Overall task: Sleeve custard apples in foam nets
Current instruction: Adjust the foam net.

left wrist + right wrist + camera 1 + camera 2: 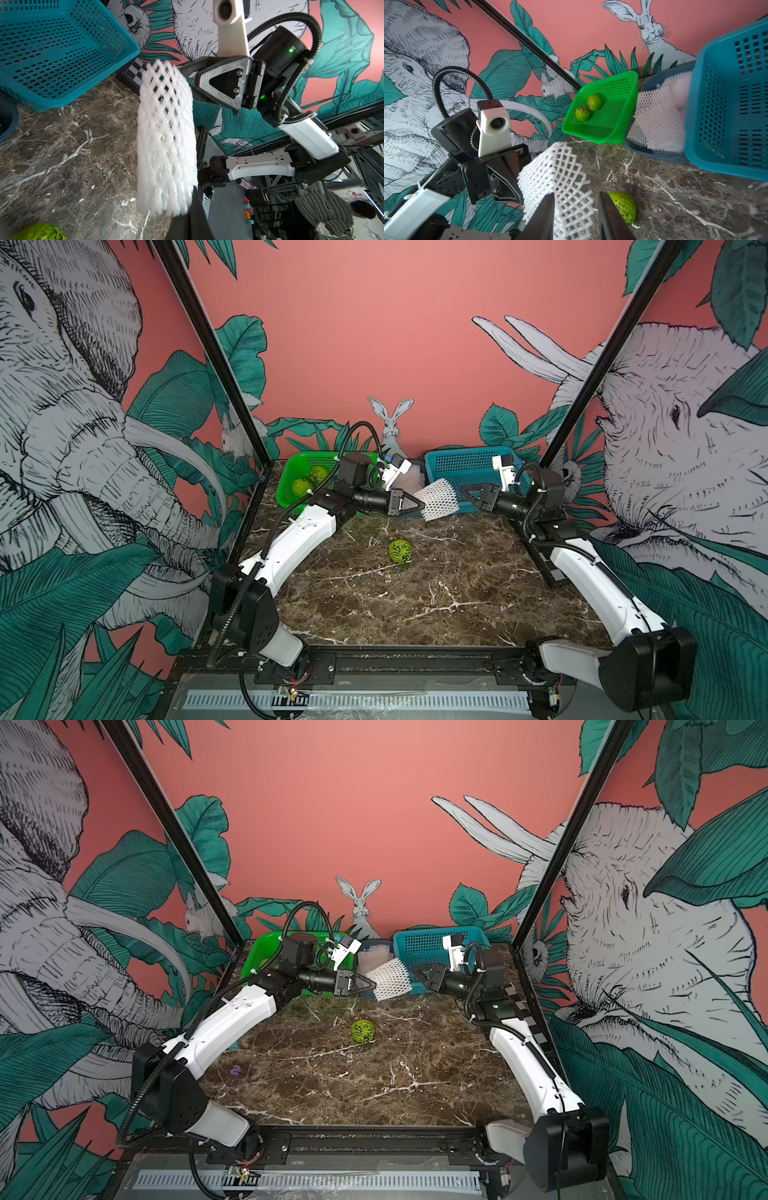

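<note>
Closest to me, one loose custard apple (400,550) sits alone on the marble table (415,605), with no net on it. Just past it and higher up, the left claw (419,504) is pinched tight on one end of a white foam net (438,497) and holds it in the air. The right claw (464,490) is at the net's other end with its two fingers (546,216) apart. From here I cannot tell if they touch the net yet. Things could go wrong now. The net is soft and looks squashed flat, so the right claw might bite both sides together, and then the mouth would not open for the fruit. A hard tug could pull the net out of the left claw. The fruit is round, so a push could make it roll. At the back, the green basket (286,489) holds two custard apples (319,474). The dark tub (654,154) between the baskets holds spare foam nets (660,116). The blue basket (461,466) looks empty.
</note>
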Controlling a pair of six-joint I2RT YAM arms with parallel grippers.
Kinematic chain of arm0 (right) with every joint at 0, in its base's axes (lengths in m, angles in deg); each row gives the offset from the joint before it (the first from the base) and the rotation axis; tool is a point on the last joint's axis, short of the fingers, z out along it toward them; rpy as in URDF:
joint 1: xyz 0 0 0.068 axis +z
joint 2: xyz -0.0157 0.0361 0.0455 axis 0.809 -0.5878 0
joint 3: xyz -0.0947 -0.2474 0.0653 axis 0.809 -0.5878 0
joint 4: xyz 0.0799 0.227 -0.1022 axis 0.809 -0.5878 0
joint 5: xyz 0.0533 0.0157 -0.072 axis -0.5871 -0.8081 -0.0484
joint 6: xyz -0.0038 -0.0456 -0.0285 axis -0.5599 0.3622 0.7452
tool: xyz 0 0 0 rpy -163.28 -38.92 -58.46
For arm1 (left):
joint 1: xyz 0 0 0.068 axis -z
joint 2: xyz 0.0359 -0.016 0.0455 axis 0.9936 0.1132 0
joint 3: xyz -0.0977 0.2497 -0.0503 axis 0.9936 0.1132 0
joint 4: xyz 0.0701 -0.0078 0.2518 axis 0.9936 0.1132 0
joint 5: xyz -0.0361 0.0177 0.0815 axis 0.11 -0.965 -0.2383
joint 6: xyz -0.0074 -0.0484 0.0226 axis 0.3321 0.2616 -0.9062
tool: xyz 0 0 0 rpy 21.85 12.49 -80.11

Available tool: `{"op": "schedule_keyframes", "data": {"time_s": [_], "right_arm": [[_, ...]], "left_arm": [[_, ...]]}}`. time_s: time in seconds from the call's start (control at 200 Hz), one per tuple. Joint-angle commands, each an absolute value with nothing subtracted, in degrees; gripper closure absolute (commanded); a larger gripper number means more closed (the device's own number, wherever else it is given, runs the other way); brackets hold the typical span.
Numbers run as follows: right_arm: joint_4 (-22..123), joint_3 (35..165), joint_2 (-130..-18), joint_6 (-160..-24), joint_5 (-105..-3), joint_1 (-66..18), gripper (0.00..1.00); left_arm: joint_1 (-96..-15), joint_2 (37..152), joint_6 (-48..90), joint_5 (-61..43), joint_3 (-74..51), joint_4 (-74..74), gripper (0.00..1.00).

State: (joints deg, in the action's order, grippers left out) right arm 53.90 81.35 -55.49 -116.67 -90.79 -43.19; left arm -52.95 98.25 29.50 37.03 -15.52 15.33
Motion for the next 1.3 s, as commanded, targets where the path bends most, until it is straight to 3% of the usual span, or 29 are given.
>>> {"op": "schedule_keyframes", "data": {"time_s": [0.0,0.225,0.53,0.735,1.03,1.295], "right_arm": [[62.49,80.57,-55.46,-120.66,-96.05,-43.26,0.58],[75.01,77.63,-56.3,-128.4,-101.1,-42.42,0.55],[81.96,77.76,-57.15,-131.96,-106.36,-41.59,0.61],[75.07,78.41,-57.58,-127.41,-106.77,-40.2,0.53],[56.95,81.17,-57.16,-114.41,-101.88,-39.67,0.55],[67.37,78.37,-56.83,-120.07,-103.34,-39.62,0.52]], "left_arm": [[-52.56,96.58,29.36,39.99,-14.78,12.47,1.0],[-52.21,97.25,30.18,40.46,-14.88,10.79,1.0],[-52.03,98.34,28.99,40.01,-16.17,12.93,1.0],[-51.96,99.13,28.76,40.43,-17.15,13.14,1.0],[-51.94,98.73,29.95,42.7,-17.1,10.27,1.0],[-51.94,97.05,30.93,45.27,-15.06,7.21,1.0]]}}
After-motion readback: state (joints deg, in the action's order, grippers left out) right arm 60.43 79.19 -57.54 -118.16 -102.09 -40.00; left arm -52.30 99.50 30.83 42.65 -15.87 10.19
